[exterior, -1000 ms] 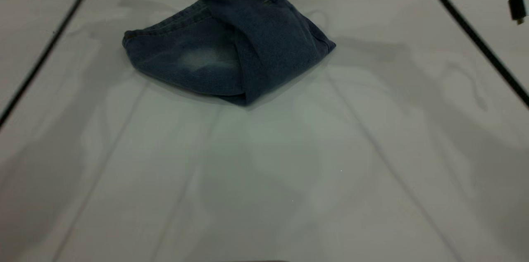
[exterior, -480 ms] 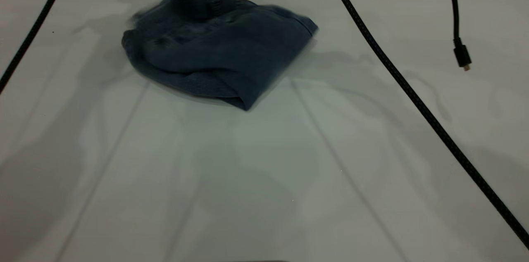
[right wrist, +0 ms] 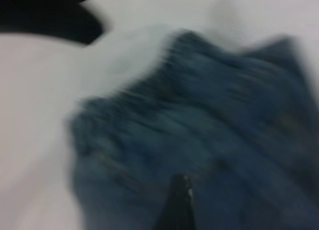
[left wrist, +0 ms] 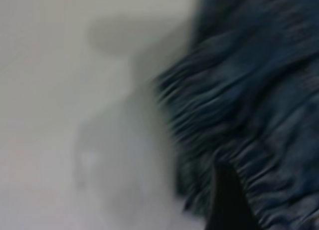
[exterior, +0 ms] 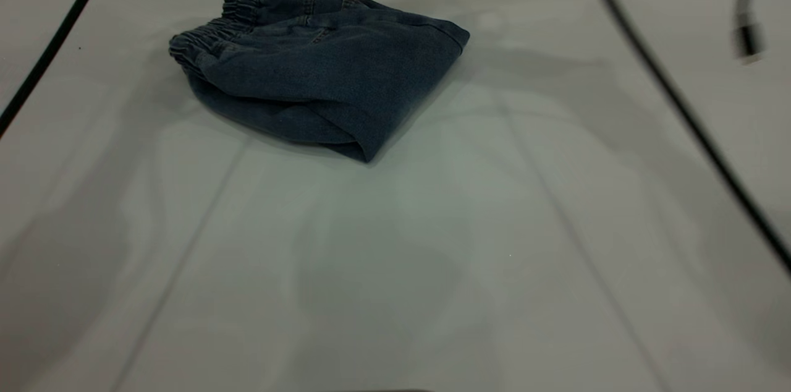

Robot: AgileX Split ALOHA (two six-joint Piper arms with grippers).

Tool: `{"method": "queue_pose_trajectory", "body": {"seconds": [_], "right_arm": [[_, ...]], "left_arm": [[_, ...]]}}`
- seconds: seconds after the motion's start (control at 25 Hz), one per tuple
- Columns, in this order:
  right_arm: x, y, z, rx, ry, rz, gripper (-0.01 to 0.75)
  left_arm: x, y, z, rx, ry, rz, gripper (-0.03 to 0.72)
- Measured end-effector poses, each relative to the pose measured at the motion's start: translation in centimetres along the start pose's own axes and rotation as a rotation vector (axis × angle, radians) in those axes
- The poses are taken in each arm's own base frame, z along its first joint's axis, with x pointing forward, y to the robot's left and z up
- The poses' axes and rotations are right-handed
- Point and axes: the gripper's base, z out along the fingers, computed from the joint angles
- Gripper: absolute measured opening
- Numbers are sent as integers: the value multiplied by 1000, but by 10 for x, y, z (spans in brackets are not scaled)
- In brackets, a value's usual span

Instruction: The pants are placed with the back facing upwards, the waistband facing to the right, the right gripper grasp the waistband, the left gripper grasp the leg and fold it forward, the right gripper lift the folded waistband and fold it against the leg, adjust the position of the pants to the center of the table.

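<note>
While the exterior view is showing no gripper at all, the pants (exterior: 321, 70) are lying folded into a compact bundle on the table (exterior: 395, 268), toward its far side and somewhat left of the middle. The waistband (exterior: 213, 39), gathered and ruffled, is sitting on the bundle's upper left edge, doubled over the layers beneath, and a folded corner is pointing toward the camera. 2 black cables are crossing this view: 1 cable (exterior: 55, 39) is slanting across the far left corner, another cable (exterior: 680, 107) is running down the right side, and a blurred dangling plug (exterior: 746, 39) is hanging near the right edge. From the left wrist view, ruffled denim of the pants (left wrist: 249, 105) is filling one side against bare table (left wrist: 65, 115), and a dark tip of the left gripper (left wrist: 225, 200) is showing over the cloth; whether its fingers are parted or closed cannot be told. From the right wrist view, the pants (right wrist: 199, 135) are spreading below the camera, a dark tip of the right gripper (right wrist: 178, 205) is hanging above the denim, and its state likewise cannot be told. A black shape (right wrist: 47, 18) is sitting at one corner of that view, too blurred to identify.
</note>
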Motion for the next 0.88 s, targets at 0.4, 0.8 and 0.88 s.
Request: {"method": "queue_pose_trajectory", "body": {"seconds": [0.4, 0.8, 0.88], "right_arm": [[-3, -41, -53, 176, 167, 38, 583], [-2, -42, -54, 180, 174, 41, 583], [-2, -42, -54, 180, 174, 41, 583]], "left_arm": [[-10, -63, 67, 113, 81, 519, 380], [1, -111, 133, 175, 212, 697, 380], [0, -115, 135, 168, 217, 677, 380]]}}
